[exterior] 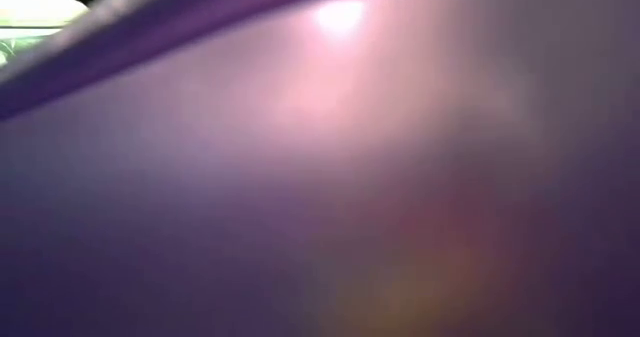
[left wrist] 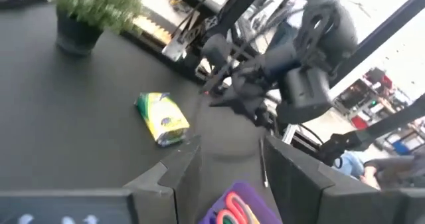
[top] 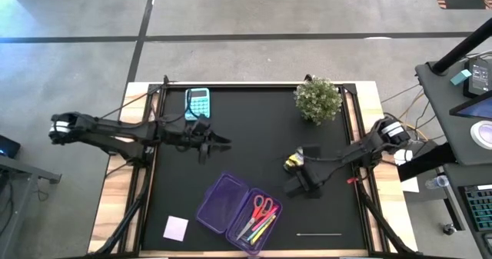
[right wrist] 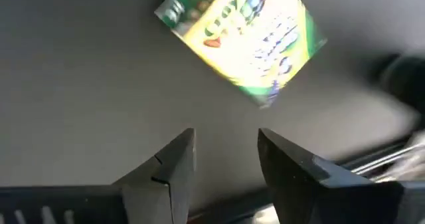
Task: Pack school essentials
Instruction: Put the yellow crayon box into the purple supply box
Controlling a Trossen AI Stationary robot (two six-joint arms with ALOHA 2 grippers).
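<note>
A: How do the jaws of the right gripper (right wrist: 226, 164) stand?

B: Parted, a narrow gap between the fingers, nothing between them. The crayon box (right wrist: 242, 38) lies on the black mat just ahead of the tips, apart from them.

A: Where is that from above?

B: The right gripper (top: 301, 165) is at about four o'clock from the mat's centre, the one yellow crayon box (top: 292, 162) just beside it.

A: And the left gripper (top: 217, 141)?

B: Near the centre, toward ten o'clock, fingers apart and empty.

A: Count the things.

B: One open purple case (top: 224, 204) at six o'clock. Inside it, one pair of red-handled scissors (top: 261, 207) and a bundle of coloured pens (top: 259, 230); I cannot tell how many. One lilac note pad (top: 176, 228) at seven o'clock, on the mat. One teal calculator (top: 197, 103) at eleven, one potted plant (top: 317, 99) at one. The low view shows only purple plastic.
</note>
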